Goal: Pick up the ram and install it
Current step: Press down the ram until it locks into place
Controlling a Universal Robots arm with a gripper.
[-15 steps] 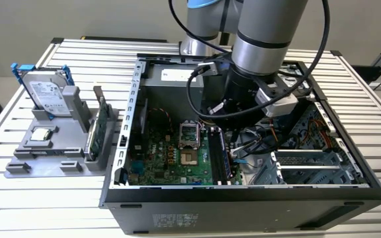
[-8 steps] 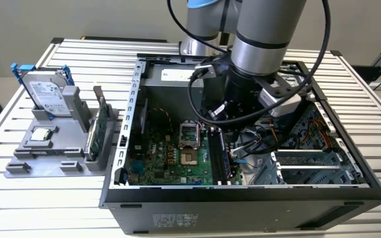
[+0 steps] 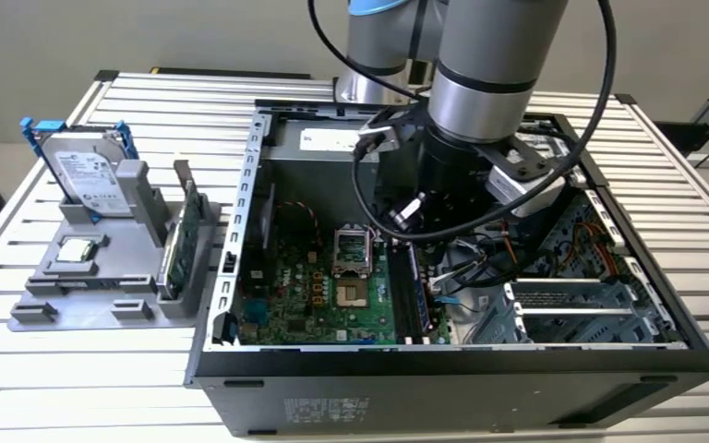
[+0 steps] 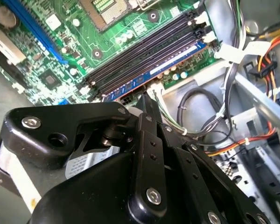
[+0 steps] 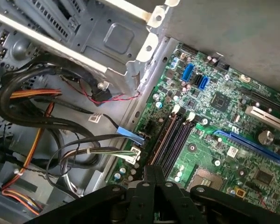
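Inside the open computer case (image 3: pixel 250 185), ram (image 4: pixel 172 65) seated in outermost slot; gripper (image 4: pixel 147 105) above it, jaws closed.

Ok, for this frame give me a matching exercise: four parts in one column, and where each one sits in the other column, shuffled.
Parts:
1. ram
2. hard drive
3. green circuit card
4. processor socket

Places:
A. on edge in the grey holder, on the side next to the case
B. near the middle of the motherboard
C. seated at the motherboard's edge, by the loose cables
D. upright in a blue bracket at the grey holder's far end

Pairs: 1-C, 2-D, 3-A, 4-B
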